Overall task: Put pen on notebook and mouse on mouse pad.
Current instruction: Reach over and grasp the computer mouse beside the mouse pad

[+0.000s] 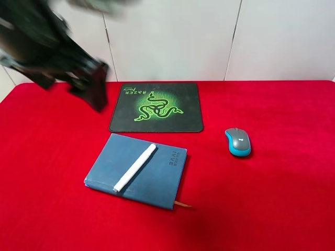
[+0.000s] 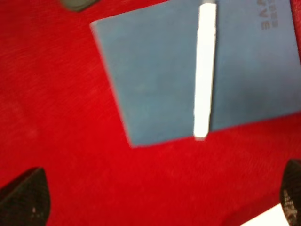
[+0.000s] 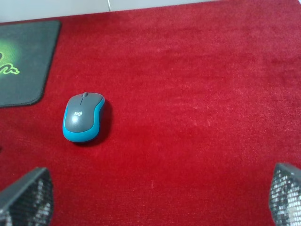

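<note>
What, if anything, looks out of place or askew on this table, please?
The mouse sits on the red cloth beside the mouse pad, apart from it. The pen lies diagonally on the notebook, one tip poking just past the cover's edge. Nothing looks spilled or damaged.

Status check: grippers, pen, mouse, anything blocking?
Left gripper open, empty; right gripper open, empty. Pen lying on notebook. Mouse on red cloth, apart from mouse pad, not yet placed. Only bare cloth between them.
</note>
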Motion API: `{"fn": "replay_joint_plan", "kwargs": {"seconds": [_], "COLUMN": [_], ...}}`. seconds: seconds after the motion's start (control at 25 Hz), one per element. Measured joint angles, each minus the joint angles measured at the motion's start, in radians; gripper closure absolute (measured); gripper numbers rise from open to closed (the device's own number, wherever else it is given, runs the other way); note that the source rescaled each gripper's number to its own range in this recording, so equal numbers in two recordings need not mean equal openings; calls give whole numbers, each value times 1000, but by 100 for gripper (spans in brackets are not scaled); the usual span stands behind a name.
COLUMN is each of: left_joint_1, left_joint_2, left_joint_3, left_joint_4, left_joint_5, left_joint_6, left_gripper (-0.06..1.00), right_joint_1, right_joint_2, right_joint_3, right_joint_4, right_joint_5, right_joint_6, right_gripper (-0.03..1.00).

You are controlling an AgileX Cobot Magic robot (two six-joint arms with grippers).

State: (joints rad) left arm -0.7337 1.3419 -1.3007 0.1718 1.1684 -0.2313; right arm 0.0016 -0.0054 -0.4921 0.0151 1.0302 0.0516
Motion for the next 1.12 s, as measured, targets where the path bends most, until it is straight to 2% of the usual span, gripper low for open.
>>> {"fn": "replay_joint_plan", "kwargs": {"seconds": [0.16,0.36,0.68,0.84,1.0,1.12], "left_joint_1": [0,0,3,101,252,365], "left_joint_2": [-186,-426,-775,-914,-1024,-1098], "left_joint_3": [48,198,438,567,681,740], "left_joint_4": [-5,-41,-118,-144,-156,-156], "left_joint_5": [2,3,4,-2,-45,-68], "left_joint_6": [4,11,105,110,133,193], "left_gripper": [-2,-2,-2,-2,-2,-2], "right_joint_1": [0,0,0,0,0,0], "right_joint_2": [0,0,0,0,0,0], "right_joint_3": [0,0,0,0,0,0], "right_joint_4": [0,0,0,0,0,0], "right_joint_5": [0,0,0,0,0,0], "right_joint_6": [0,0,0,0,0,0], "right_gripper": [-3,-3,-3,-3,-3,-3]}}
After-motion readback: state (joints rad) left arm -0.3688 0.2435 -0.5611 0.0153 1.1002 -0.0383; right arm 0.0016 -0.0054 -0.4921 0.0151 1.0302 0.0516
